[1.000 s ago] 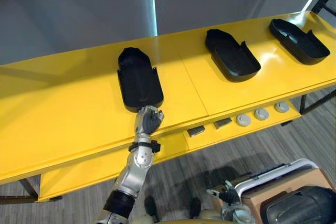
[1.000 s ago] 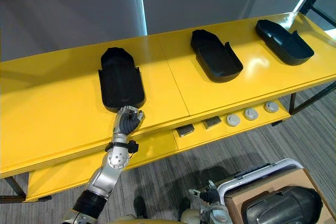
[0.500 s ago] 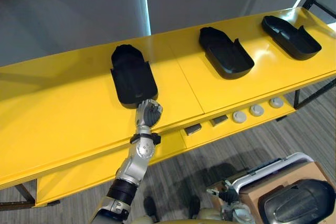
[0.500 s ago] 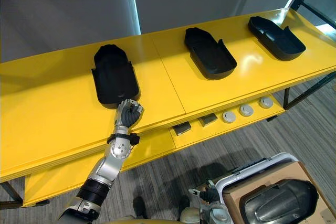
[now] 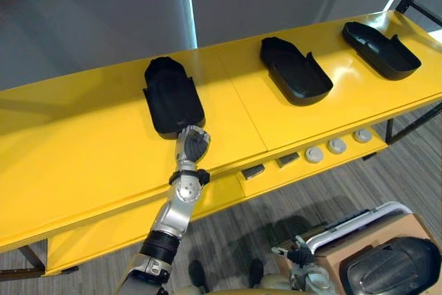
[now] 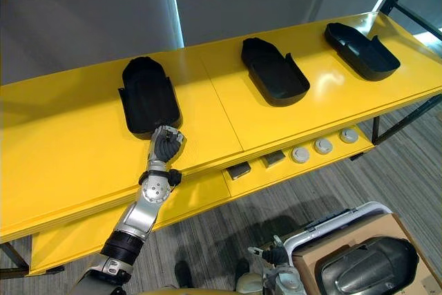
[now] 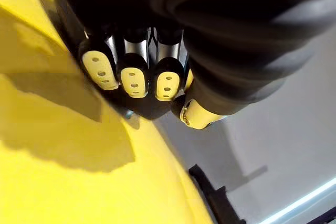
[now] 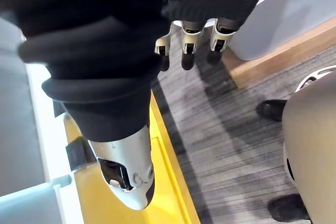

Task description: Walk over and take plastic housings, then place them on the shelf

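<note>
Three black plastic housings lie open side up on the yellow shelf (image 5: pixel 83 136): one on the left (image 5: pixel 173 98), one in the middle (image 5: pixel 295 70), one at the far right (image 5: pixel 381 41). My left hand (image 5: pixel 193 146) rests on the shelf against the near end of the left housing, its fingers (image 7: pixel 131 77) curled with nothing inside them. My right hand (image 8: pixel 189 45) hangs low beside me over the floor, fingers relaxed and holding nothing.
A lower yellow ledge under the shelf's front carries small grey round parts (image 5: pixel 335 146) and dark blocks (image 5: pixel 253 171). At the lower right stands a cart with a cardboard box (image 5: pixel 331 267) and another black housing (image 5: pixel 394 267) in it. A grey wall rises behind the shelf.
The camera has shifted, so the whole scene sits slightly upper-left in view. My left hand stays at the near end of the left housing, and that housing has moved slightly back on the shelf.
</note>
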### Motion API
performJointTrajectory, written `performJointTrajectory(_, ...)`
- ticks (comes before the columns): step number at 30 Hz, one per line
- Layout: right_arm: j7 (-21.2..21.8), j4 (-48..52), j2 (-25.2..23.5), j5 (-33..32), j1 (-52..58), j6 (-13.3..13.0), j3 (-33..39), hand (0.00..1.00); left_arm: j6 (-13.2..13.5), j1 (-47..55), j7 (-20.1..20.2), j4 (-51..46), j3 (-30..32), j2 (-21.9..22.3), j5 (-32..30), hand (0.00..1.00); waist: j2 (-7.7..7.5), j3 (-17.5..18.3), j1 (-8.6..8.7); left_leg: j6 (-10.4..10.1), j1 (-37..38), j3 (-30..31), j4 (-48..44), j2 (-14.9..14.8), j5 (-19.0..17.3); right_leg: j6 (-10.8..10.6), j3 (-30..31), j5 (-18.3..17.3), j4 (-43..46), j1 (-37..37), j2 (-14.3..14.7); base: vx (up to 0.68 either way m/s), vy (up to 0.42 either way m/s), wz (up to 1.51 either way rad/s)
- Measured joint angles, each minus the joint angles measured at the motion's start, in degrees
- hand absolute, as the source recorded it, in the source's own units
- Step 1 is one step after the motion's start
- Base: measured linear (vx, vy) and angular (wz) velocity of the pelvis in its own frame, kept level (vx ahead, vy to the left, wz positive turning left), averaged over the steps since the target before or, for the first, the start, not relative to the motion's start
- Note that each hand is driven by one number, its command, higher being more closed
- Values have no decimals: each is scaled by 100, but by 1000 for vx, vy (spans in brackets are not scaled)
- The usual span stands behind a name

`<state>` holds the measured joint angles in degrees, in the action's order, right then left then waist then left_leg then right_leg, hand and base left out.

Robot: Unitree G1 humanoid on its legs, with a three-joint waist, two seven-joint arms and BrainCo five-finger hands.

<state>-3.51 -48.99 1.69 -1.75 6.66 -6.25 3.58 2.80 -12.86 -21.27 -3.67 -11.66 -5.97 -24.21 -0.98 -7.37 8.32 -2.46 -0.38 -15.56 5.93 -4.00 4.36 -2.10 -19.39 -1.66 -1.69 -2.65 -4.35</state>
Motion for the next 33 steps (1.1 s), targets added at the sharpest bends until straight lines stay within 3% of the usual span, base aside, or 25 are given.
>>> performJointTrajectory(5, 7, -143, 124, -2, -39, -13, 7, 0, 587, 150, -37, -1628, 281, -3, 397, 100, 76, 18, -151, 7, -19, 138, 0, 13, 38, 10, -84, -8, 63, -5, -8, -22, 10, 10)
performJointTrajectory(9, 12, -279, 244, -2, -57, -11, 15, 0, 946, 763, -413, -2342, 1672, 5, 1018, 100, 142, 31, -306, 8, -2, 192, -1, 2, 76, 45, -107, -34, 140, -12, 11, -24, 2, 7)
performJointTrajectory(10, 13, -364, 273, -2, -74, -12, 62, 0, 1063, 1092, -547, -2359, 2240, 29, 1341, 100, 145, 31, -378, 10, -6, 270, 0, 2, 95, 61, -161, -50, 163, -31, 17, -45, 3, 20)
performJointTrajectory(14, -3, -399, 304, 4, 34, 0, 287, 0, 1216, 2050, -815, -1912, 3405, 328, 2048, 100, 143, 31, -595, 11, 2, 399, 2, -7, 100, 76, -272, -66, 169, -108, 25, -34, 4, 18)
performJointTrajectory(17, -3, -330, 309, 6, 102, 16, 335, 0, 1086, 2645, -858, -925, 3707, 471, 2613, 100, 120, 44, -678, -19, -5, 388, 3, -9, 70, 71, -279, -70, 169, -150, 20, -42, 14, 5)
performJointTrajectory(18, 3, -181, 291, 7, 167, 39, 323, 0, 912, 2861, -780, -432, 3776, 568, 2875, 100, 100, 57, -723, 34, 2, 298, 3, -17, 31, 65, -283, -72, 169, -156, 14, -36, 26, -5)
performJointTrajectory(19, 12, 26, 250, 12, 246, 60, 315, 0, 689, 3056, -613, -8, 3837, 667, 3029, 0, 50, 85, -785, 48, 14, 229, 2, -27, 20, 63, -273, -71, 169, -156, 10, -19, 26, -5)
performJointTrajectory(24, 120, 652, -35, 21, 404, 200, 209, 0, -16, 3282, 115, 2059, 3834, 769, 2875, 0, -134, 214, -814, 66, 167, -56, 1, -64, 0, 13, -251, -130, 275, -223, -35, 25, 17, -8)
performJointTrajectory(28, 105, 768, -144, 20, 443, 233, 213, 0, -128, 3223, 463, 3272, 3410, 819, 2738, 0, -137, 370, -850, 59, 267, -146, 2, -27, -56, -13, -156, -207, 375, -230, -88, 38, 28, -8)
performJointTrajectory(33, -5, 638, -136, 12, 455, 231, 238, 0, -108, 3082, 515, 3945, 3005, 807, 2562, 0, -40, 382, -881, 66, 304, -183, 3, -1, -75, -62, -68, -254, 380, -221, -109, 27, 21, -6)
